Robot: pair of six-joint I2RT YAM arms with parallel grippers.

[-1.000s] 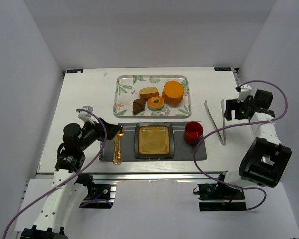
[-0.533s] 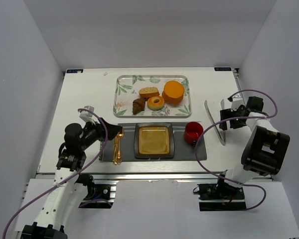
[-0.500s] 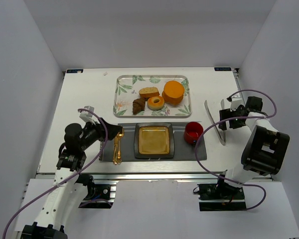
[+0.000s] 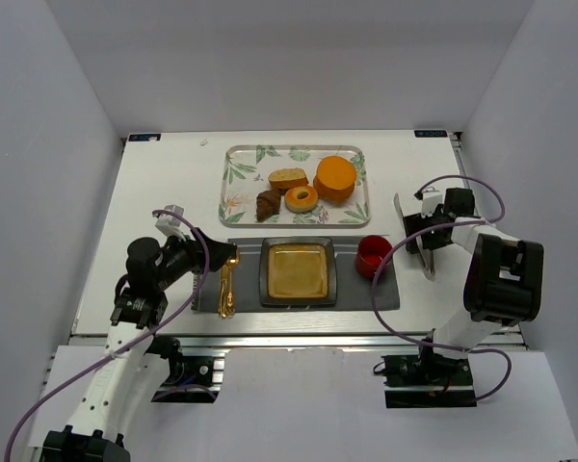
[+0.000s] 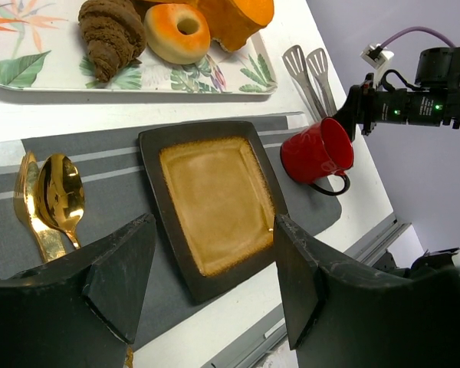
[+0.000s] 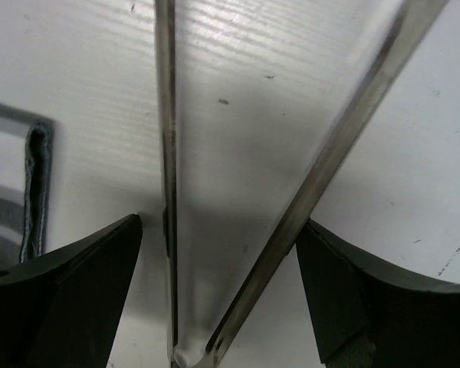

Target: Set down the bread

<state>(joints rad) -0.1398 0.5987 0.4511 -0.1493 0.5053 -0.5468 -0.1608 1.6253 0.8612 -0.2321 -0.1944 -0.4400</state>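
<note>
A slice of bread (image 4: 288,178) lies on the leaf-patterned tray (image 4: 239,164) with a brown croissant (image 4: 268,204), a doughnut (image 4: 301,198) and an orange cake (image 4: 335,177). A square brown plate (image 4: 297,270) sits on the grey mat (image 4: 361,294). Metal tongs (image 4: 416,235) lie on the table at the right. My right gripper (image 4: 426,231) is open, low over the tongs, its fingers straddling both arms (image 6: 291,215) near the hinge. My left gripper (image 4: 212,262) is open and empty above the mat's left end, with the plate (image 5: 215,199) between its fingers in the left wrist view.
A gold fork and spoon (image 4: 226,281) lie on the mat's left end. A red mug (image 4: 373,256) stands on the mat's right end, close to the tongs. The table's right edge is just past the right arm.
My right gripper has moved left and down from the table's right edge onto the tongs. The left arm has barely moved.
</note>
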